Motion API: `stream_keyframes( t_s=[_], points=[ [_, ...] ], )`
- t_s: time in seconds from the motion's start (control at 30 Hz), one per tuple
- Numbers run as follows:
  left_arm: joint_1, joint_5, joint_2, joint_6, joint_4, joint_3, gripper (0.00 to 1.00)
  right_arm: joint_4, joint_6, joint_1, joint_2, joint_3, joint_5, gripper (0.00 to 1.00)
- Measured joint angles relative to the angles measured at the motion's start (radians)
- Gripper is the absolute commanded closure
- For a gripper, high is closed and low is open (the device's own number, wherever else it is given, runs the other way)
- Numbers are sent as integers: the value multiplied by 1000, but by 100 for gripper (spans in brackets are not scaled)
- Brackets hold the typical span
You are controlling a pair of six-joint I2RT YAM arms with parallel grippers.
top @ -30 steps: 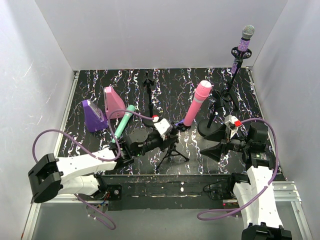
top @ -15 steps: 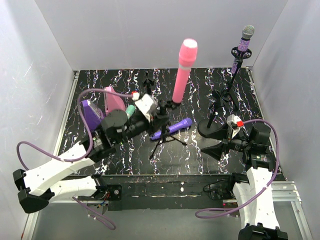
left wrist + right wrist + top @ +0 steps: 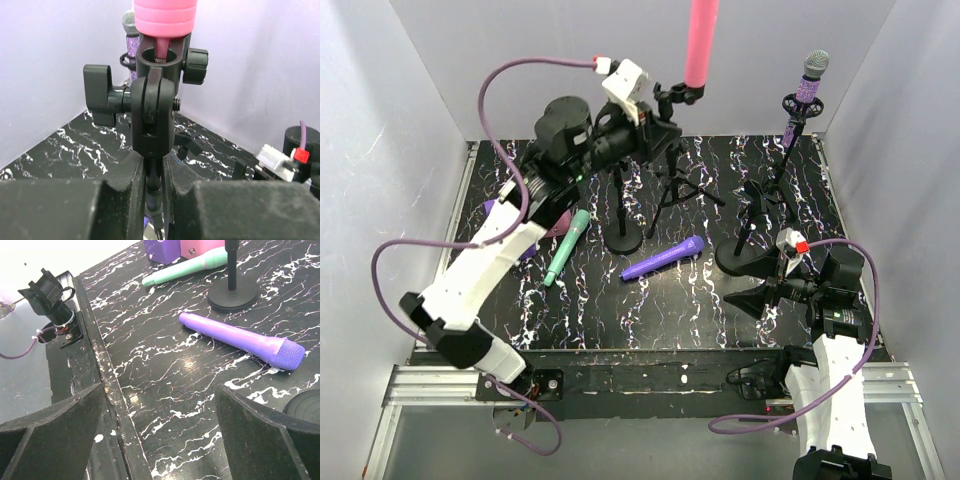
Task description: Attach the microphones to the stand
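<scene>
My left gripper (image 3: 655, 135) is shut on the pole of a black tripod stand (image 3: 682, 190) and holds it high above the table's back. The pink microphone (image 3: 700, 40) stands upright in that stand's clip (image 3: 155, 100); the pole (image 3: 154, 185) sits between my pads. The glittery purple microphone (image 3: 808, 85) sits on a stand at the back right. The mint green microphone (image 3: 567, 245) and the plain purple microphone (image 3: 663, 258) lie flat on the table. My right gripper (image 3: 755, 298) is open and empty, low at the front right, with the purple microphone (image 3: 240, 340) ahead of it.
A round-base stand (image 3: 625, 238) stands between the two lying microphones, and another round base (image 3: 740, 258) is near my right gripper. A purple wedge (image 3: 160, 247) and a pink wedge (image 3: 197, 246) sit at the left. White walls enclose the table.
My left arm has lifted the tripod stand with the pink microphone from the front centre up and toward the back. The plain purple microphone has come into view. The right arm has not moved.
</scene>
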Motion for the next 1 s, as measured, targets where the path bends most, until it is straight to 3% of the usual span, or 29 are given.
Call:
stream_keyframes(
  t_s=[0.13,0.5,0.73,1.0],
  points=[
    [47,51,124,-15,5,137,100,4,3,-2,0,-1,0,3],
    [237,94,328,-89,275,180,100,26,19,-12,-2,-1,-3,2],
    [306,146,427,-31,335,177,100,47,36,-23,-12,-17,-9,2],
    [380,290,428,8,495,56,100,71,56,-37,-12,-24,-31,2]
  ],
)
